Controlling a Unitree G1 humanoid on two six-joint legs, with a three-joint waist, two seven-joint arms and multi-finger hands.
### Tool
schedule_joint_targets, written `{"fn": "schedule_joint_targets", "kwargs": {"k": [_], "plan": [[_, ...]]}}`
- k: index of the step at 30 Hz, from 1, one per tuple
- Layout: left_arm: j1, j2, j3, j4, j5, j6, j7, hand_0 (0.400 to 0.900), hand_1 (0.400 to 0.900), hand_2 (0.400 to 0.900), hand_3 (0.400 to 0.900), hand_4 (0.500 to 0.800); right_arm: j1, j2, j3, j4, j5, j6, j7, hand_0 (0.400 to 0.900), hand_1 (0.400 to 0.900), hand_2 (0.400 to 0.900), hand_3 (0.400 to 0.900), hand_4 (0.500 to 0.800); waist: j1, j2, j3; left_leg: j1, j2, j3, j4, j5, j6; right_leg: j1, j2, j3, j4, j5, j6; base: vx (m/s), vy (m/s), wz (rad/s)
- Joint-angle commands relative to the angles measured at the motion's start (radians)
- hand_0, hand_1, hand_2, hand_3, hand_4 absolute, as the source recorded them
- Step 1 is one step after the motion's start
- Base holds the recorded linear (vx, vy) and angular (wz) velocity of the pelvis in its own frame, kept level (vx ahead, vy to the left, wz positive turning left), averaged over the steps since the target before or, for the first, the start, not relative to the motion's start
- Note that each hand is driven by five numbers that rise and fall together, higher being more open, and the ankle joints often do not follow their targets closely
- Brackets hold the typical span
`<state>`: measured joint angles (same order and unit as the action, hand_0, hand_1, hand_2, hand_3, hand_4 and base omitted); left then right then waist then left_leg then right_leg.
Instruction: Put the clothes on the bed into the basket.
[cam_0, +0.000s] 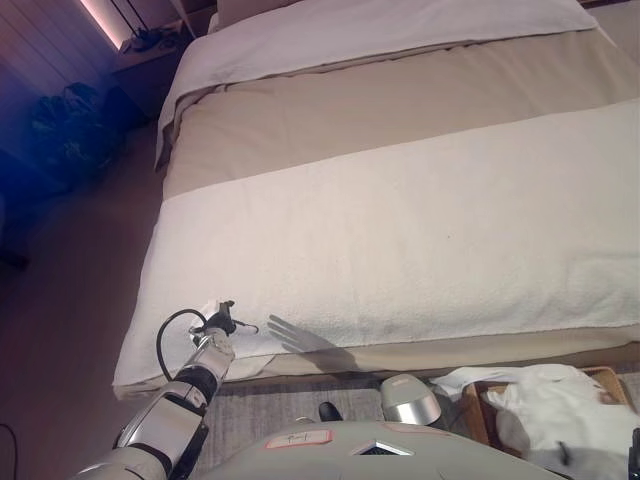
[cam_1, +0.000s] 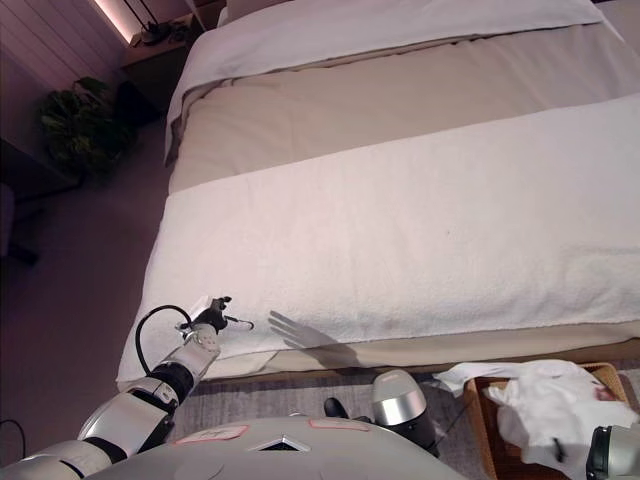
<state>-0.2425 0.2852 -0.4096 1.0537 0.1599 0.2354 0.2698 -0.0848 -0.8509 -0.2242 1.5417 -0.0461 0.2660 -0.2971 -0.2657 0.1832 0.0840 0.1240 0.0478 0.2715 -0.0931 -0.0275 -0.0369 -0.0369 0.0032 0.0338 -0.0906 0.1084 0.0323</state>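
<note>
- Basket (cam_1: 478, 420), wooden, on the floor at lower right, just beside the foot of the bed; only part of it shows.
- White clothes (cam_1: 545, 400) lie heaped in the basket, w/ one fold draped over its left rim onto the carpet.
- Grey carpet (cam_1: 300, 392) runs along the foot of the bed, between bed and basket.
- Right robot hand: only partly shows, at the lower right edge, fingers out of view; can't tell its state.
- Left robot hand (cam_0: 222, 322) at lower left, held at the near-left corner of the bed, over the edge of the white blanket. Fingers spread out straight, relaxed, holding nothing. Can't tell if the tips touch the blanket.
- Bed (cam_0: 400, 100) fills most of the view, near to far: white blanket (cam_0: 420, 240) across the foot, then a beige band, then a white sheet (cam_0: 380, 30) at the head.
- No loose clothes seen on top of the bed; all visible clothes are in the basket.
- Far left, on the floor beside the bed: a leafy plant (cam_1: 82, 125), well apart from the basket.
</note>
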Motion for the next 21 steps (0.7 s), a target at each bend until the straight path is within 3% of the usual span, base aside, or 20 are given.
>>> {"fn": "schedule_joint_targets", "kwargs": {"k": [1,5,9,13,17,21], "plan": [[-0.057,0.062,0.035,0.048,0.010,-0.012,0.040,0.900,0.900,0.900,0.900,0.800,-0.038,0.031,0.093,-0.008,-0.015,-0.026,-0.049,0.900,0.900,0.900,0.900,0.800,0.028,-0.037,-0.026,0.070,-0.020,-0.019,0.006,-0.060,0.000,-0.009,-0.003,0.062,0.003,-0.014,0.085,0.00,0.000,0.00],[-0.039,0.063,0.061,0.046,-0.003,-0.012,0.053,0.900,0.900,0.900,0.900,0.800,-0.071,0.117,0.189,-0.123,-0.027,-0.070,-0.056,0.900,0.900,0.900,0.900,0.800,0.037,-0.048,-0.020,0.069,-0.018,-0.016,0.006,-0.057,0.001,-0.009,-0.003,0.063,0.003,-0.011,0.083,-0.01,0.001,-0.02],[0.045,0.070,0.126,-0.001,-0.007,-0.013,0.075,0.900,0.900,0.900,0.900,0.800,-0.033,0.237,0.271,-0.379,-0.048,-0.119,-0.072,0.900,0.900,0.900,0.900,0.800,0.049,-0.072,-0.009,0.066,-0.014,-0.015,0.006,-0.053,0.003,-0.016,0.002,0.063,0.003,-0.003,0.081,-0.04,0.006,-0.01],[0.120,0.039,0.149,-0.007,-0.011,-0.023,0.080,0.900,0.900,0.900,0.900,0.800,-0.035,0.364,0.346,-0.481,-0.018,-0.148,-0.054,0.900,0.900,0.900,0.900,0.800,0.077,-0.090,-0.005,0.069,-0.012,-0.029,0.006,-0.051,0.006,-0.007,0.000,0.045,0.003,-0.006,0.079,-0.04,0.022,0.11],[0.139,0.016,0.148,0.019,-0.010,-0.021,0.087,0.900,0.900,0.900,0.900,0.800,-0.052,0.450,0.403,-0.480,0.022,-0.161,-0.021,0.900,0.900,0.900,0.900,0.800,0.114,-0.115,-0.008,0.066,-0.014,-0.044,0.006,-0.045,0.010,-0.002,-0.007,0.023,0.003,-0.004,0.076,-0.04,0.017,0.27],[0.122,-0.004,0.111,0.068,0.027,-0.019,0.066,0.900,0.900,0.900,0.900,0.800,-0.057,0.521,0.469,-0.360,-0.004,-0.146,0.025,0.900,0.900,0.900,0.900,0.800,0.138,-0.137,-0.006,0.065,-0.017,-0.075,0.006,-0.043,0.012,0.012,-0.015,-0.007,0.003,-0.007,0.070,-0.03,0.025,0.32]]}}
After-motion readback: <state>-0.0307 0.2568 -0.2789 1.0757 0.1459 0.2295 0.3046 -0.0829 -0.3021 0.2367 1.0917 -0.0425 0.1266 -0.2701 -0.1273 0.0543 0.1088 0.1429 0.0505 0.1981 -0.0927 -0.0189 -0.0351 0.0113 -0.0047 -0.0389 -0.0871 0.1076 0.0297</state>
